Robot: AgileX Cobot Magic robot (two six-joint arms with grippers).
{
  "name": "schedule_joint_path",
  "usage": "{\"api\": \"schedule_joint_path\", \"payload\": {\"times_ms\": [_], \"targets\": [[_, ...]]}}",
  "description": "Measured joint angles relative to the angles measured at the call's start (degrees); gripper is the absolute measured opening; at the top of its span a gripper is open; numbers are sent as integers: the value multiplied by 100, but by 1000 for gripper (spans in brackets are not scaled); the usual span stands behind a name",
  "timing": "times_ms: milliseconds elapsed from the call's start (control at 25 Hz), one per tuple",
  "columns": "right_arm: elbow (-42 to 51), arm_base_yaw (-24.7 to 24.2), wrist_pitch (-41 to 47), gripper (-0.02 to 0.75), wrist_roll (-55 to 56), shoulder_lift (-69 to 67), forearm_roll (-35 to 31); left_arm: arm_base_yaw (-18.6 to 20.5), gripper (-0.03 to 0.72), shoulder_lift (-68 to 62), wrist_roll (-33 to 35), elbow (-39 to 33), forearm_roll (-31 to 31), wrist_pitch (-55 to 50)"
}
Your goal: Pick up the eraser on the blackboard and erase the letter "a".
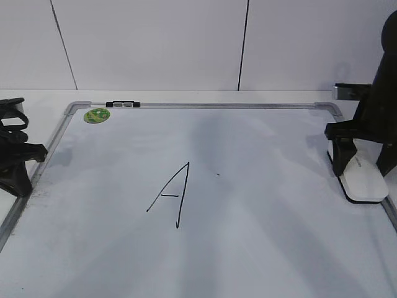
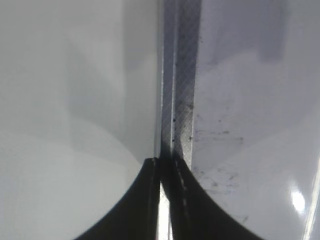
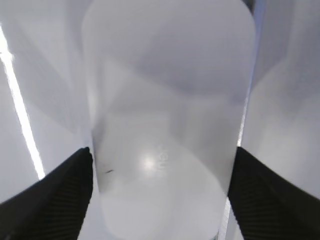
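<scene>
Big "A" (image 1: pixel 169 197) sits mid-board (image 1: pixel 260 248); no small "a" visible, so the "A" is still to be erased. Eraser (image 1: pixel 363 182) lies at the right edge, right gripper (image 1: pixel 366 162) open around it. Left gripper (image 2: pixel 165 200) closed, idle. Next: grip the eraser.

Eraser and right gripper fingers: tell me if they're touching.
Cannot tell. In the right wrist view the fingers flank the eraser closely on both sides, but neither contact nor gap shows plainly.

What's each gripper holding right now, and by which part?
Nothing. The right gripper stands open astride the eraser, fingers beside its long sides; the left gripper is shut, empty.
</scene>
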State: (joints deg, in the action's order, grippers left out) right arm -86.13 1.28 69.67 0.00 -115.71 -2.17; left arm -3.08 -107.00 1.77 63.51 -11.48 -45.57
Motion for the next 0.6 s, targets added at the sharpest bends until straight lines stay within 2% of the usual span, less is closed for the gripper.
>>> {"api": "schedule_joint_path", "payload": {"times_ms": [600], "targets": [[-122, 0, 0, 655, 0, 12, 96, 0, 14, 0, 0, 0, 0, 0]]}}
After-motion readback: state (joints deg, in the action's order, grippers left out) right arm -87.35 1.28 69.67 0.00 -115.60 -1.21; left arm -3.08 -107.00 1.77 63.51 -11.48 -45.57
